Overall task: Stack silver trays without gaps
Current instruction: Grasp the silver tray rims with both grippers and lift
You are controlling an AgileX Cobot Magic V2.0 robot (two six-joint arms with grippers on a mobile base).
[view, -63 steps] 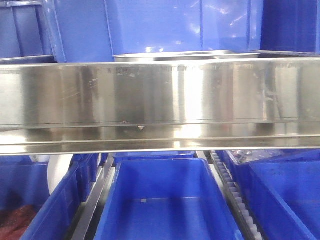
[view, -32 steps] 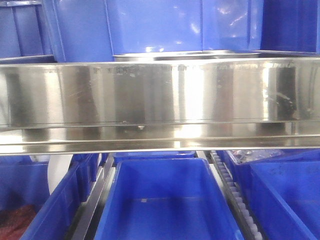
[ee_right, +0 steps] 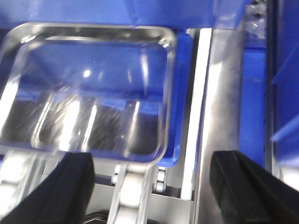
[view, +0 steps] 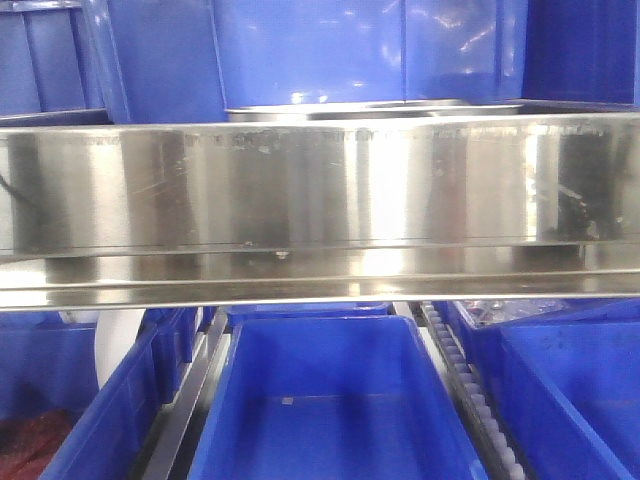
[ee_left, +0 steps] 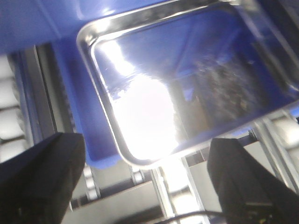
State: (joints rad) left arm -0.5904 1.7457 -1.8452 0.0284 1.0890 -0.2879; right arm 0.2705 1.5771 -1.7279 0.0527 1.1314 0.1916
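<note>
Moved: the dark reflection at the right end of the shelf rail (view: 320, 190) grew, and a dark cable came into the front view's left edge | tray (ee_left: 187, 84) lay on a blue bin (ee_left: 77, 112), reaching its corner | left pincer (ee_left: 142, 149) and right pincer (ee_right: 152, 161) were spread wide, holding nothing, just short of the tray's near rim | handling: likely stiff, light, slick; pinch the rolled rim mid-edge.

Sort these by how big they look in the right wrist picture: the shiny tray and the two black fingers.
1. Shiny tray: biggest.
2. The two black fingers: a tie, they look alike. They're right by the camera, so real size is unsure.
</note>
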